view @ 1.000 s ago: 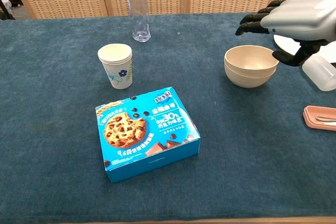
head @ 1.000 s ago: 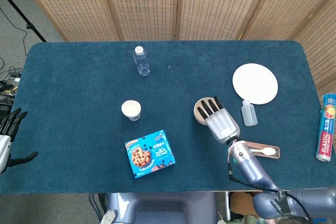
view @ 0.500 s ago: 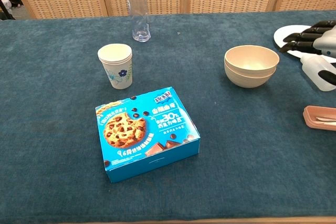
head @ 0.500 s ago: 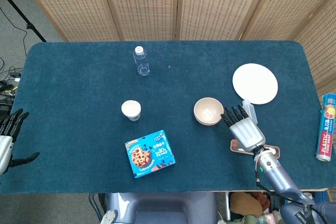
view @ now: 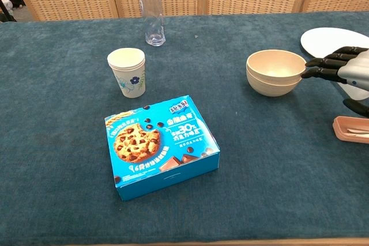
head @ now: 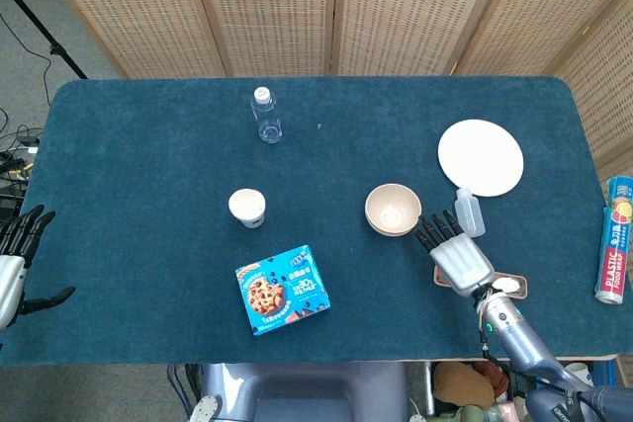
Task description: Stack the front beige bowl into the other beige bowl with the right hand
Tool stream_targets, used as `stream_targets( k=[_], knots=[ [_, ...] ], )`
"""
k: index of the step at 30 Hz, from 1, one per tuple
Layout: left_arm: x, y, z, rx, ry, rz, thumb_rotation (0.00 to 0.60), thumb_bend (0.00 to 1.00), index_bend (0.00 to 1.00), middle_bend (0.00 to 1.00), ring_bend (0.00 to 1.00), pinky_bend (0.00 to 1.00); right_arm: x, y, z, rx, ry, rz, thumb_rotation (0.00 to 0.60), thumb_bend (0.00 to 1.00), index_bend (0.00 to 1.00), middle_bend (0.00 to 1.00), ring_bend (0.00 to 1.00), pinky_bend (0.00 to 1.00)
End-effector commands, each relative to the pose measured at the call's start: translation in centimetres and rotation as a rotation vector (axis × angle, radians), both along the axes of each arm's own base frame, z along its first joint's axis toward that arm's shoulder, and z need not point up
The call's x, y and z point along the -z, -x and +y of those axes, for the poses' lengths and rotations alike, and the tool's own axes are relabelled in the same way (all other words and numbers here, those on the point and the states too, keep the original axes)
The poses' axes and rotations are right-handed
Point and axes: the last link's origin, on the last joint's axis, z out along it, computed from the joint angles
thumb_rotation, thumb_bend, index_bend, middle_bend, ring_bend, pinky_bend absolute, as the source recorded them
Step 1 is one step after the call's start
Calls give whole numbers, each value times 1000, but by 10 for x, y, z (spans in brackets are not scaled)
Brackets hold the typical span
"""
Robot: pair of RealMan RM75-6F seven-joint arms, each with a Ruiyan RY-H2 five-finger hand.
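Two beige bowls [head: 393, 210] [view: 275, 72] sit nested, one inside the other, on the blue table right of centre. My right hand [head: 456, 257] [view: 346, 73] hovers just to the right of them, fingers spread and pointing toward the rim, holding nothing. My left hand [head: 14, 264] stays at the table's far left edge, fingers apart and empty; the chest view does not show it.
A white plate [head: 481, 157] and a small squeeze bottle [head: 468, 211] lie behind my right hand, a pink tray with a spoon [view: 351, 129] beside it. A cookie box [view: 161, 144], paper cup [view: 127, 71] and water bottle [view: 151, 11] stand to the left. A plastic-wrap roll [head: 613, 238] lies far right.
My right hand left the stacked bowls, swung out to the right, then came back a little toward the rim. The bowls and left hand stayed still.
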Motion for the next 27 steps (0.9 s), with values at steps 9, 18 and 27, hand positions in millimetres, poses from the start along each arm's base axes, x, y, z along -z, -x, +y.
stream_targets(
  k=[9,18,27],
  knots=[
    [-1,0,0,-1,-4,-3,600,0,0,0,0,0,5,-5,-1,-32,21,-20,600,627,0,0,0,0],
    [-1,0,-1,2,-6,-4,600,0,0,0,0,0,6,-5,5,-66,5,34,600,630,0,0,0,0],
    [-1,0,-1,0,-7,-5,600,0,0,0,0,0,12,-1,14,-107,11,92,600,634,0,0,0,0]
  ],
)
